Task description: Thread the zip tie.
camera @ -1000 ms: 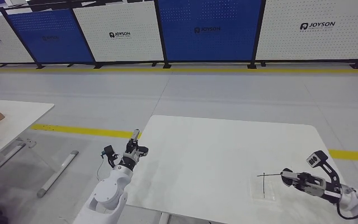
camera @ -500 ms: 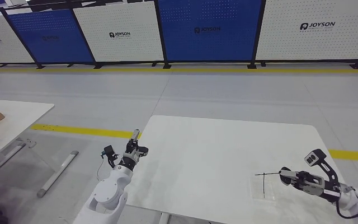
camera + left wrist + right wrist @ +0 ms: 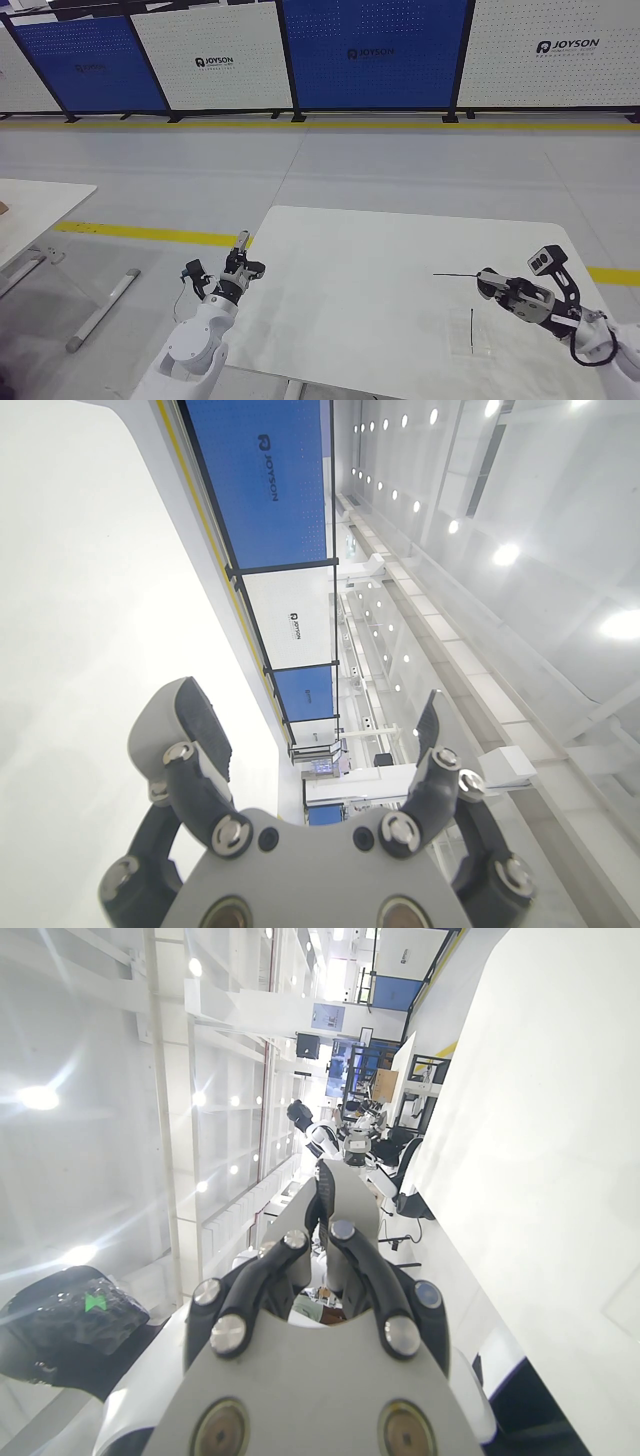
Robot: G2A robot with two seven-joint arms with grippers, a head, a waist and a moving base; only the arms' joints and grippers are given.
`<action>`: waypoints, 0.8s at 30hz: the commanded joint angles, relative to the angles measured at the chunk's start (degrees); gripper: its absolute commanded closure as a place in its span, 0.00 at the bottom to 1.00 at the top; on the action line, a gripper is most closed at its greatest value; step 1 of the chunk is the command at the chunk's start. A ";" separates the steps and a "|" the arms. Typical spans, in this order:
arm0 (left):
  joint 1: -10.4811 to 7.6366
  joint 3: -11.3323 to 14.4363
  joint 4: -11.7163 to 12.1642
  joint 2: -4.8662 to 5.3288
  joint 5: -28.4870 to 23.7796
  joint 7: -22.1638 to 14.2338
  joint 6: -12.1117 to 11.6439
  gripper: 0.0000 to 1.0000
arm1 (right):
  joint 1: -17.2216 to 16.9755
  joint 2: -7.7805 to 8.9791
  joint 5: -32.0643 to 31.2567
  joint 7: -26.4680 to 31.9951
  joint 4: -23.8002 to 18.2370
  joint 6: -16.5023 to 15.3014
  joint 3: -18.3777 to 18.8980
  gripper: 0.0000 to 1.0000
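Grips one zip tie (image 3: 455, 275) in the clenched right gripper (image 3: 482, 279), now carried farther in over the table (image 3: 370, 290) than a second ago, with the tie sticking out toward the middle. Leaves a second zip tie (image 3: 472, 330) flat on the table nearby, unmoved. Keeps the left gripper (image 3: 310, 690) spread open at the left edge, as before.

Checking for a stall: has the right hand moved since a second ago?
Yes. The right hand, shut on the zip tie, has shifted inward over the table, away from the thin dark strip lying there.
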 commanded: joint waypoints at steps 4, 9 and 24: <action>0.38 -0.26 -2.45 -0.12 1.76 0.14 -2.84 0.00 | 0.00 0.00 0.00 -0.01 -0.01 0.00 0.00 1.00; 1.54 1.73 -8.40 -0.16 4.73 -3.06 -1.72 0.00 | 0.00 0.00 0.00 -0.01 -0.01 0.00 0.00 1.00; -4.16 15.73 -7.88 -1.18 14.67 -5.85 3.36 0.00 | 0.00 0.00 0.00 -0.01 -0.01 0.00 0.00 1.00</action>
